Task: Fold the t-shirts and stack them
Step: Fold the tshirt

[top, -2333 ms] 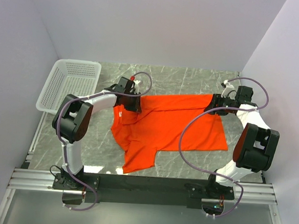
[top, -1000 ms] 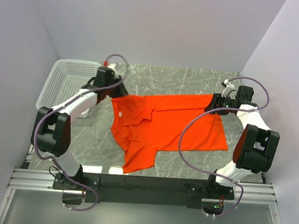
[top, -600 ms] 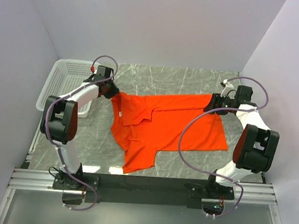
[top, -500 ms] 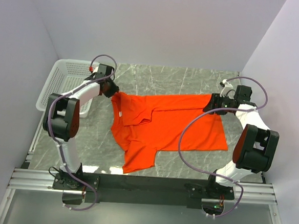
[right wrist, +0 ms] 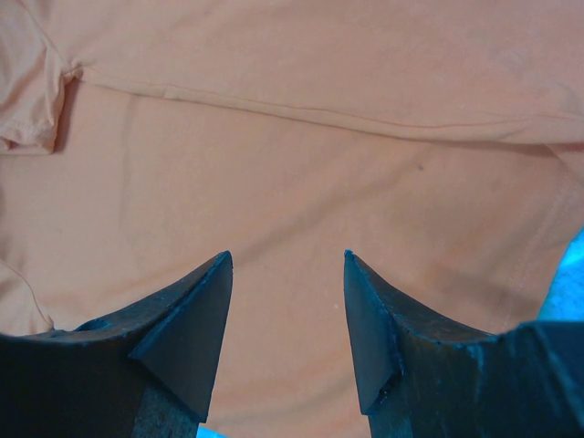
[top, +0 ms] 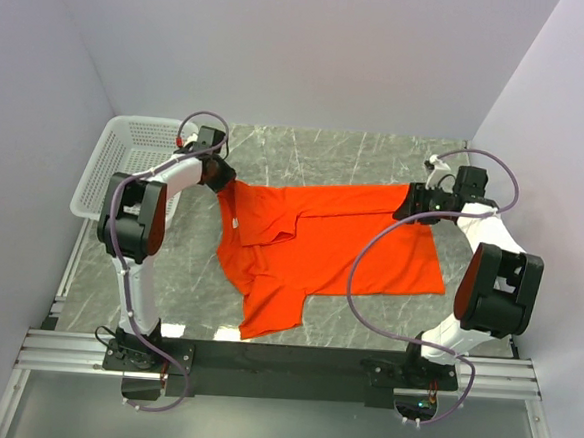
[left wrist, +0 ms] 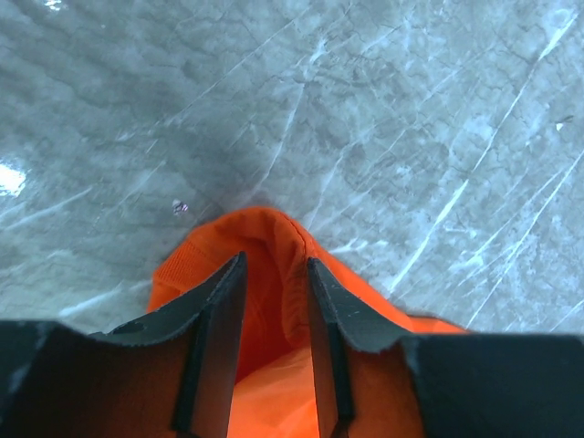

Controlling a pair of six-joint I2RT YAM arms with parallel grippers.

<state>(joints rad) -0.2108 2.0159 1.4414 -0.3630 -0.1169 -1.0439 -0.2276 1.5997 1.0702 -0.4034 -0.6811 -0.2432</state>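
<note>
Overhead view was bright, evenly lit and sharp, with white glare on the table [top: 179, 328] at lower left. Right wrist view rendered the shirt [right wrist: 292, 137] pale and washed-out; left wrist view showed soft shadow at centre.

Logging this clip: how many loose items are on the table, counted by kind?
Orange-red t-shirt: 1
White mesh basket: 1
Total: 2
</note>
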